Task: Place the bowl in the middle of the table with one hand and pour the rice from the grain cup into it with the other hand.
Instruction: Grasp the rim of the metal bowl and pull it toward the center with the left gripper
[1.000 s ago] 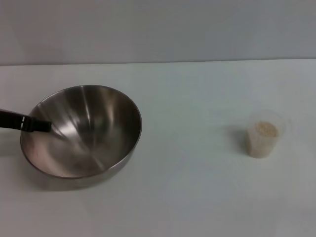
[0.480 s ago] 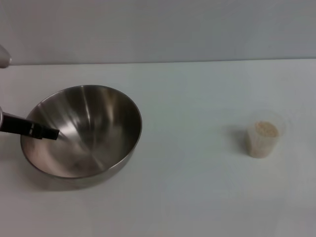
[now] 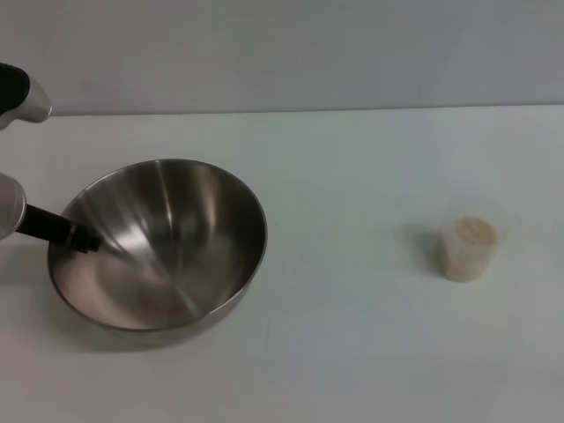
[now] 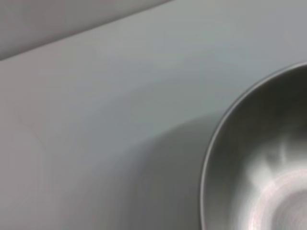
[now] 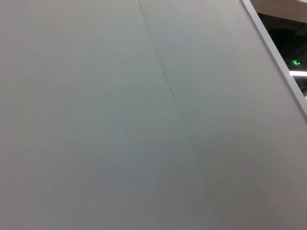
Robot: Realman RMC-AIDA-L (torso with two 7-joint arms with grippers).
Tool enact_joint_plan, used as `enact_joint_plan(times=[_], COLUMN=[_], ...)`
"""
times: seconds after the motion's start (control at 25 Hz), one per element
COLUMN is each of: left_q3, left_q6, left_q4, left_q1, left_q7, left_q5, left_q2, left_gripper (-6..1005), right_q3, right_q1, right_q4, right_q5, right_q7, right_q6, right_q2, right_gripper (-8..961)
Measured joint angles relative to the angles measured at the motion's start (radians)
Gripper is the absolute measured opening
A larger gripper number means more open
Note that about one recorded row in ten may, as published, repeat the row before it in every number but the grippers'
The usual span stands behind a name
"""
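The steel bowl (image 3: 176, 256) stands on the left part of the white table (image 3: 352, 167). My left gripper (image 3: 77, 237) holds the bowl's left rim; one black finger (image 3: 57, 229) reaches over the rim into the bowl. The left wrist view shows part of the bowl's rim and inside (image 4: 264, 172). The grain cup (image 3: 467, 251), clear plastic, stands upright at the right of the table, filled with rice (image 3: 475, 231). My right gripper is out of view; the right wrist view shows a pale surface and a dark area past its edge.
The pale grey wall runs behind the table's far edge. Part of my left arm (image 3: 19, 95) shows at the upper left. Bare tabletop lies between the bowl and the cup.
The bowl has shifted a little to the right and toward the front with my left gripper on its rim. More of the left arm has come into view. The cup has not moved.
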Motion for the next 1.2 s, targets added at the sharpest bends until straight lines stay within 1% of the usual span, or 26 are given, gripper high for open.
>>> enact_joint_plan(times=[0.2, 0.24, 0.48, 0.72, 0.88, 0.96, 1.0, 1.04, 1.08, 1.2], left_q3=[0.000, 0.001, 0.001, 0.000, -0.021, -0.061, -0.101, -0.120, -0.120, -0.160], left_q6=[-0.002, -0.008, -0.014, -0.016, -0.035, -0.050, -0.067, -0.078, -0.078, -0.102], left_q4=[-0.018, -0.033, -0.037, -0.057, -0.052, -0.035, -0.024, -0.019, -0.019, -0.012], left_q1=[0.004, 0.008, 0.013, 0.021, 0.017, 0.007, -0.004, -0.008, -0.008, -0.019], left_q7=[-0.007, -0.007, -0.001, 0.000, 0.022, 0.048, 0.069, 0.080, 0.080, 0.102], left_q5=[0.000, 0.000, -0.002, -0.010, -0.051, -0.081, -0.104, -0.117, -0.117, -0.152], left_q2=[0.000, 0.000, 0.000, 0.000, 0.005, 0.006, 0.006, 0.006, 0.006, 0.007], left_gripper=[340, 312, 145, 59, 57, 54, 51, 48, 45, 37], right_q3=[-0.002, -0.002, -0.003, -0.003, -0.003, -0.003, -0.003, -0.003, -0.003, -0.003], right_q1=[0.000, 0.000, 0.004, 0.003, 0.002, 0.002, 0.002, 0.002, 0.002, 0.003], right_q4=[0.000, 0.000, 0.000, 0.000, 0.000, 0.000, 0.000, 0.000, 0.000, 0.000], right_q5=[0.000, 0.000, 0.000, 0.000, -0.001, -0.003, -0.010, -0.012, -0.015, -0.022], right_q7=[0.000, 0.000, 0.000, 0.000, 0.006, 0.008, 0.008, 0.008, 0.008, 0.008], right_q6=[-0.002, -0.002, -0.003, -0.004, -0.004, -0.003, -0.003, -0.003, -0.003, -0.002], right_q2=[0.000, 0.000, 0.000, 0.000, 0.000, 0.000, 0.000, 0.000, 0.000, -0.001], right_gripper=[819, 819, 819, 818, 818, 819, 819, 819, 819, 819])
